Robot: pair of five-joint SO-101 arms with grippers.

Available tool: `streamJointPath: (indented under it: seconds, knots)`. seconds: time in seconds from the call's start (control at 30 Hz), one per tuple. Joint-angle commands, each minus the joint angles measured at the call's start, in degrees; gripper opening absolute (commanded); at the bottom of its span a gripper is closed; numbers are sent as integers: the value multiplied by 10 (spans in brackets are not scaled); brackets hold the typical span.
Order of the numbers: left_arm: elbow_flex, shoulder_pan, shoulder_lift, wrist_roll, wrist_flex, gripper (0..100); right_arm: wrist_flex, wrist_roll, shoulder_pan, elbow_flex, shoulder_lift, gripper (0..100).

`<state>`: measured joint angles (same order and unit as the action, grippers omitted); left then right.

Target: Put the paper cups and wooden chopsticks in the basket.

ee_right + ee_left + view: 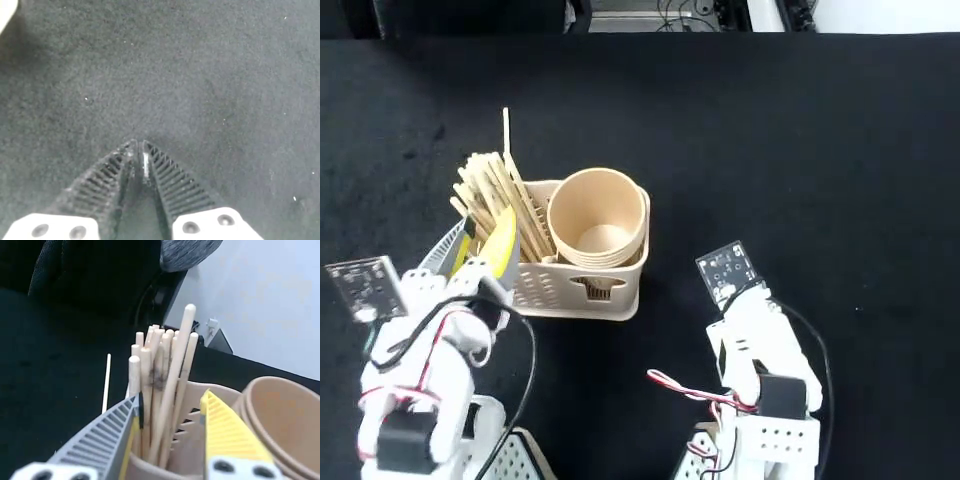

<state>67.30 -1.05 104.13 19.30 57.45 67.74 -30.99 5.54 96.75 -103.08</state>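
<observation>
From the high view, the basket (582,292) sits on the black desk (800,150), left of centre. The paper cups (598,218) are nested in one stack in its right half. The chopsticks (498,195) stand as a fanned bundle in its left half, leaning away to the far left. One loose stick (506,130), apparently a chopstick, lies on the desk just beyond the bundle. The left gripper (480,250) hangs at the basket's near left corner, jaws apart. The right arm (760,350) is to the right, well apart from the basket.

In the left wrist view, the left gripper (171,399) is open, with its grey and yellow fingers on either side of the chopsticks (162,365) and gripping none. The sticks are pale, round-tipped wood, some smudged dark, and uneven in height. The cups' tan rim (280,410) is just beside them. The loose stick (106,382) shows thin and white on the desk.

The bundle looks settled, so the step is probably letting go. The gripper should rise straight up with its jaws wide so no finger drags a leaning stick out. The loose stick would then need a low, flat pinch.

In the right wrist view, the right gripper (137,149) is closed on nothing, above bare desk.
</observation>
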Motion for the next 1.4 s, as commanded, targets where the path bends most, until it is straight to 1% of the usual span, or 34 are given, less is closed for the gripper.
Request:
streamJointPath:
  seconds: [0.0, 0.13, 0.23, 0.37, 0.5, 0.63, 0.73, 0.9, 1.07, 1.2, 1.27, 1.37]
  knots:
    - [-91, -4, 4, 7, 47, 206, -3, -4, -5, -1, -40, 13]
    - [-148, -6, 4, 2, 80, 202, -3, -4, -5, -1, -40, 13]
    - [-198, -20, 5, 1, 128, 202, -3, -4, -4, -1, -40, 13]
    - [-262, -80, 5, 1, 207, 202, -3, -4, -4, -1, -40, 13]
    - [-310, -160, 5, 1, 271, 202, -3, -4, -4, -1, -40, 13]
    - [-318, -226, 5, 1, 321, 202, -3, -4, -4, -1, -40, 13]
    - [-317, -248, 4, 1, 356, 202, -3, -4, -4, -1, -40, 13]
    - [-304, -250, 4, -3, 371, 202, -3, -4, -4, -1, -40, 13]
    - [-227, -250, 4, -92, 364, 202, -3, -4, -4, -1, -40, 13]
    - [-166, -251, 4, -151, 313, 202, -3, -4, -4, -1, -40, 13]
    - [-131, -251, 4, -165, 282, 202, -3, -4, -4, -1, -40, 13]
    - [-53, -251, 4, -168, 229, 202, -3, -4, -4, -1, -40, 13]
